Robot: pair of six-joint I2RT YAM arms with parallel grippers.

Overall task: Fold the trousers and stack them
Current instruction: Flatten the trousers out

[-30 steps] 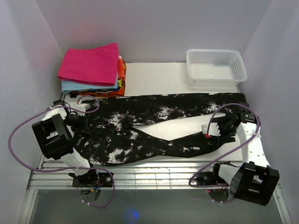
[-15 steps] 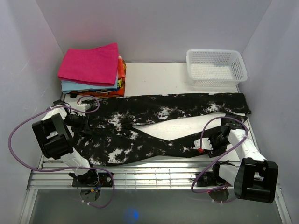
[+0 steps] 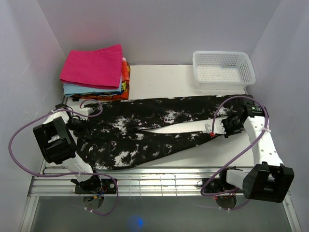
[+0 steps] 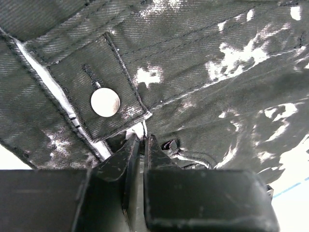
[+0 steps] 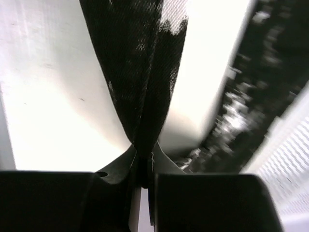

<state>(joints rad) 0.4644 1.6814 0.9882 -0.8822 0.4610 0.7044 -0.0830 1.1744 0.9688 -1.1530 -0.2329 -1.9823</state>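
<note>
Nearest the arm bases, the long black soft-fabric trousers with white bleach-like splotches (image 3: 145,137) lie spread across the white surface (image 3: 159,79), waist to the left and the two legs running to the right. The near leg angles away from the front edge towards the far one.

The left gripper (image 4: 143,140) is at the waist end and clenched on the edge of the waistband. Its fingers (image 4: 123,157) are pressed almost together, just below the tab that carries a round silver snap button (image 4: 105,102). No writing can be read on the button.

The right gripper (image 5: 143,157) is clamped tight on a pinched fold of the near leg close to its end. The wrist view shows the cloth rising from the jaws in a narrow ridge above the surface.

Beyond the trousers, in the far left corner, a plain magenta-pink folded cloth (image 3: 92,65) tops a stack of light-blue (image 3: 79,89) and orange folded cloths (image 3: 125,77). A white perforated plastic basket (image 3: 223,70) stands in the far right corner, just beyond the far leg.
</note>
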